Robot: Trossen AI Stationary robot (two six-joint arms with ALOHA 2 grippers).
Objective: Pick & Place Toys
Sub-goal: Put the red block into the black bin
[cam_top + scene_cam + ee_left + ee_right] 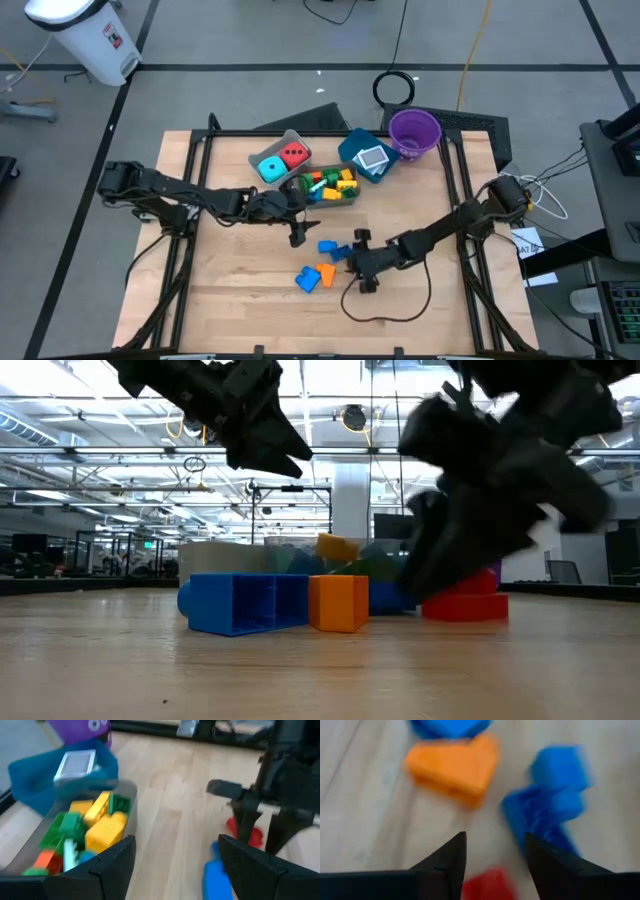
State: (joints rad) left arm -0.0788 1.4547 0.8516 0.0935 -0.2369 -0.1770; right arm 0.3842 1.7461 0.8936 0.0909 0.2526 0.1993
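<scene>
Right claw (358, 268) hangs low over loose bricks mid-counter, its fingers parted around a red brick (487, 884) without clearly gripping it; a blue brick (551, 795) and an orange brick (454, 765) lie just ahead. Left claw (297, 228) hovers beside the dark bin (352, 196) of bricks, fingers spread and empty. Bare wood of the counter (240, 290) lies open toward the near edge. All but the high view show the red brick resting on the wood; only the high view shows both dice-like cubes (281, 163) in the grey bin (258, 157).

No readable text; white marks on purple cup (82, 730) illegible.
</scene>
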